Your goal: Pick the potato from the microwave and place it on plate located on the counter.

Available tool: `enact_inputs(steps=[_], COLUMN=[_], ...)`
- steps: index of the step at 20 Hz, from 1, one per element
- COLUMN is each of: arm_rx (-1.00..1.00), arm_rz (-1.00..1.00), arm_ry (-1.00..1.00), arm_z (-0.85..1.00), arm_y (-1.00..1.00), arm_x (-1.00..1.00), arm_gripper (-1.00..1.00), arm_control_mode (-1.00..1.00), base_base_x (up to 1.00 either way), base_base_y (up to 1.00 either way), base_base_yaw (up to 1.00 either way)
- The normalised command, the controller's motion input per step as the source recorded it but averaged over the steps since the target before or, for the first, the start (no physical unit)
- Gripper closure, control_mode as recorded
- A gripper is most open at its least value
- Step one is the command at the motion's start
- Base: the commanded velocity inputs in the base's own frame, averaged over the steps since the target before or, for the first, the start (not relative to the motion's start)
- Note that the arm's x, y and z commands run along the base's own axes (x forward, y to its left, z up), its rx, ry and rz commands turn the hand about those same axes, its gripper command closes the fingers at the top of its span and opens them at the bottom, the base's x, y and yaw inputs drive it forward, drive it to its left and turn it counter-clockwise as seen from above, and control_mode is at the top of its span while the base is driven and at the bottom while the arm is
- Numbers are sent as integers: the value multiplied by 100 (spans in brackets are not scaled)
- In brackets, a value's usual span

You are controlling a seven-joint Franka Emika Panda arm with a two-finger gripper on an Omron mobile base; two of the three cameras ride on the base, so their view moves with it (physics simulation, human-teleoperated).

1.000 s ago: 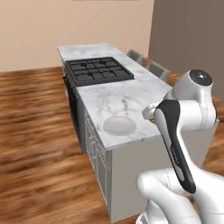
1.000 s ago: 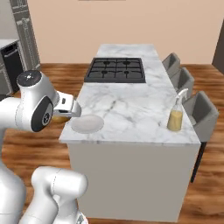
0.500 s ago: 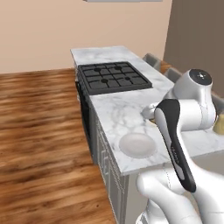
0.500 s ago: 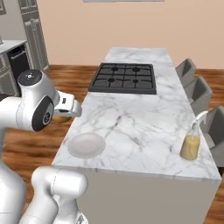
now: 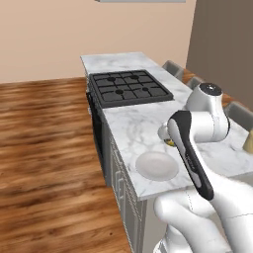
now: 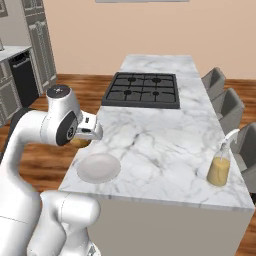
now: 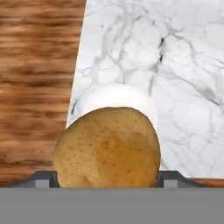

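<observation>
Golden-brown potato (image 7: pixel 107 148) held above the pale plate (image 5: pixel 156 165) on the marble counter (image 6: pixel 165 145).

- I see the potato (image 7: pixel 106 148) golden-brown, finely speckled with dark dots.
- The plate (image 5: pixel 157 165) reads plain pale grey-white.
- My counter (image 6: pixel 165 135) is white marble with grey veins.
- Cooktop (image 6: pixel 142 89) black.
- Floor (image 5: pixel 44 143) striped brown wood.
- Bottle (image 6: pixel 219 170) holds amber-yellow liquid.

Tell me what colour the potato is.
Golden-brown with fine dark speckles, clearest in the hand view.

No legible text or labels
</observation>
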Motion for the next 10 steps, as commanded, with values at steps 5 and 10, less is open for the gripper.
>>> enact_inputs(steps=[5, 10], arm_rx=[0, 0], arm_rz=[0, 0], arm_ry=[20, 10], arm_z=[-64, -75], arm_y=[0, 0], arm_x=[88, 78], arm_gripper=[100, 100], arm_control_mode=[-100, -100], base_base_x=[0, 0], base_base_y=[0, 0], base_base_yaw=[0, 0])
